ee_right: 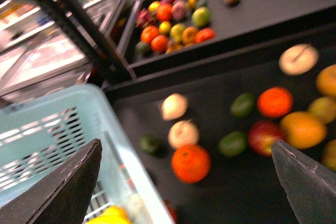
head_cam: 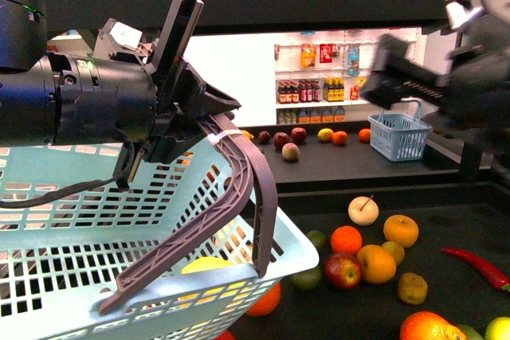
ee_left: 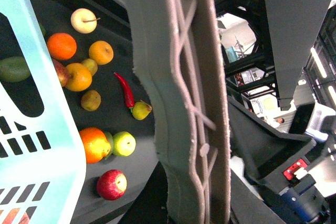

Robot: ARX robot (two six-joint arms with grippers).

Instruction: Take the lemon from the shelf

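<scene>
A bright yellow roundish fruit, the lemon [head_cam: 205, 263], lies inside the light blue basket [head_cam: 279, 232] and shows through its slotted wall. In the right wrist view the lemon [ee_right: 113, 214] sits at the basket's [ee_right: 47, 124] edge. My left gripper [head_cam: 209, 121] is shut on the grey basket handle [head_cam: 247, 165], which fills the left wrist view [ee_left: 184, 103]. My right gripper [head_cam: 398, 77] hangs blurred at the upper right, open and empty. Its fingers [ee_right: 68, 187] stand wide apart above the shelf's dark deck [ee_right: 236, 192].
Loose fruit lies on the deck [head_cam: 446, 220]: an orange [head_cam: 346, 240], a red apple [head_cam: 343, 270], a pale apple [head_cam: 363, 209] and a red chili [head_cam: 478, 267]. A small blue basket [head_cam: 400, 134] stands on the far deck. Black shelf beams [ee_right: 79, 35] rise beside the basket.
</scene>
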